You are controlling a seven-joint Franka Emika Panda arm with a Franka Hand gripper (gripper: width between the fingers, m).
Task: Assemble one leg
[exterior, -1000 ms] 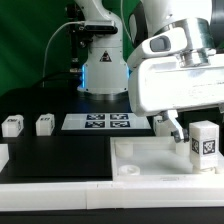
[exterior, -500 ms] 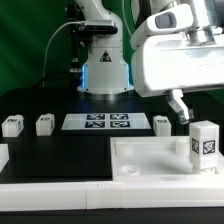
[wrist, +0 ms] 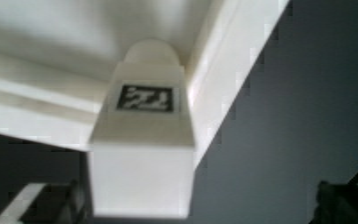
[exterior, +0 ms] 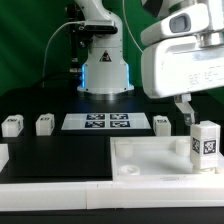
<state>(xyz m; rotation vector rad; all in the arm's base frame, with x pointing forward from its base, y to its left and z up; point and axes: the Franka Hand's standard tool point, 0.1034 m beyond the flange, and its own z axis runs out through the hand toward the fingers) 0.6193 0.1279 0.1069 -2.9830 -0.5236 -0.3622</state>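
A white leg [exterior: 205,144] with a black-and-white tag stands upright on the large white tabletop [exterior: 150,160], near its corner at the exterior view's right. My gripper [exterior: 188,110] hangs just above and slightly behind the leg, apart from it. In the wrist view the leg [wrist: 144,130] stands below the gripper [wrist: 197,205], between the two dark fingers and nearer one of them. The jaws are wide apart and hold nothing. The tabletop's rim [wrist: 229,50] runs behind the leg.
Three more small white legs stand on the black table: two [exterior: 12,125] [exterior: 44,124] at the exterior view's left and one [exterior: 162,123] behind the tabletop. The marker board [exterior: 98,122] lies between them. The arm's base [exterior: 103,70] stands behind.
My gripper has risen and moved toward the exterior view's right, from beside the leg to above it. The leg has stayed upright in place.
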